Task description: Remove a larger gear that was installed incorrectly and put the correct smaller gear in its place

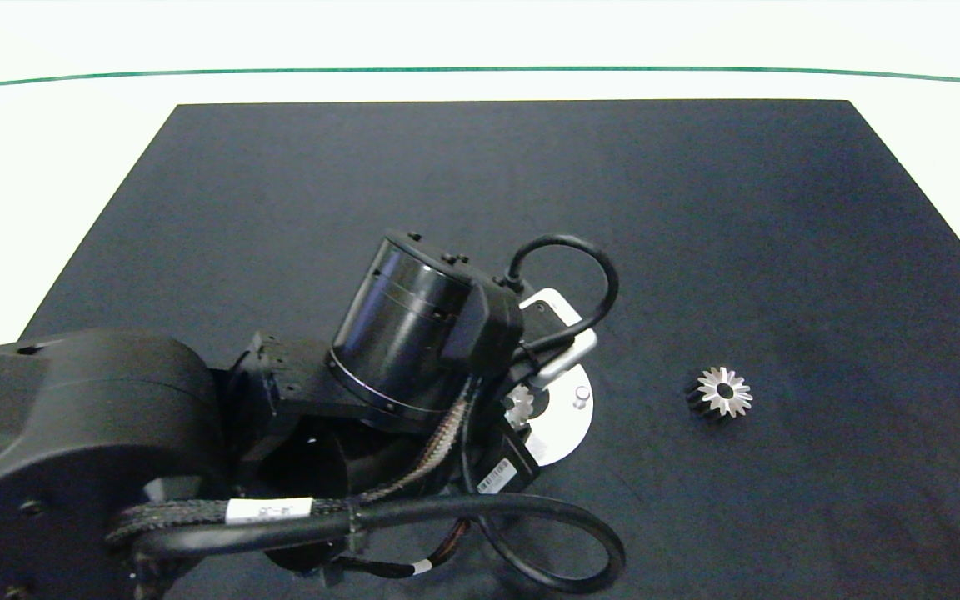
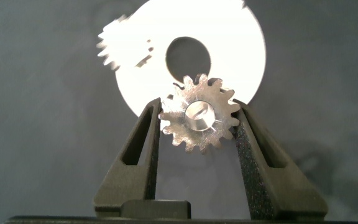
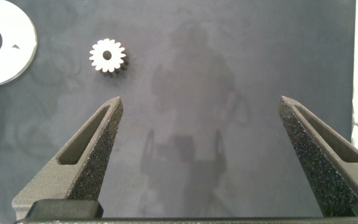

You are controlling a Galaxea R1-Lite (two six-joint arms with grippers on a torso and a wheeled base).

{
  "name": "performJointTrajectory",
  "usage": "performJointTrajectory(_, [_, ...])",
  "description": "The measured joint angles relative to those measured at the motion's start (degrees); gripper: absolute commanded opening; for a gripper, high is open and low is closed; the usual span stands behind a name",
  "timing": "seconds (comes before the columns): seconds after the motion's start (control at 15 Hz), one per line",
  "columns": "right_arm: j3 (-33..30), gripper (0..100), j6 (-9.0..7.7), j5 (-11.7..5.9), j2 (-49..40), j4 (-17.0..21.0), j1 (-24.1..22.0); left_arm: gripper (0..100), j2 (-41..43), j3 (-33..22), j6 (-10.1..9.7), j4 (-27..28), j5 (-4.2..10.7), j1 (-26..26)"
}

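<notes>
Between my left gripper's (image 2: pixel 197 121) pinching fingers sits the small blunt-toothed silver gear (image 2: pixel 199 116), just over the round silver plate (image 2: pixel 253 56), unseated; star-toothed larger silver gear (image 1: pixel 723 392) already off, near my spread right gripper (image 3: pixel 201 134).

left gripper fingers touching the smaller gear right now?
Touching. The left wrist view shows the smaller gear clamped between the left gripper's two fingers, its teeth pressed into both pads, no gap either side.

The robot's glossy black left arm (image 1: pixel 80 433) has a cylindrical wrist housing (image 1: pixel 401 329) topped with small screws. Looping black cables (image 1: pixel 567 250) and a braided sleeve bearing white labels (image 1: pixel 267 508) run alongside. Both grippers have dark grey fingers (image 3: pixel 89 155) faced with coarse black foam pads (image 2: pixel 247 155).
</notes>
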State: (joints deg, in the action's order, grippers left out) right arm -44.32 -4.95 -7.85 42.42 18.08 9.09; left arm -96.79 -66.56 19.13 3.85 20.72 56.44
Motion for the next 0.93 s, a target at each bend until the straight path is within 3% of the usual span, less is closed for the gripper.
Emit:
performJointTrajectory(0.2, [0.67, 100, 0.05, 0.06, -1.05, 0.05, -0.85, 22, -2.90, -6.01, -0.04, 5.96, 0.94, 2.54])
performJointTrajectory(0.93, [3.73, 100, 0.18, 0.28, -3.01, -0.02, -0.89, 22, -13.63, -18.91, -0.20, 6.84, 1.02, 5.55])
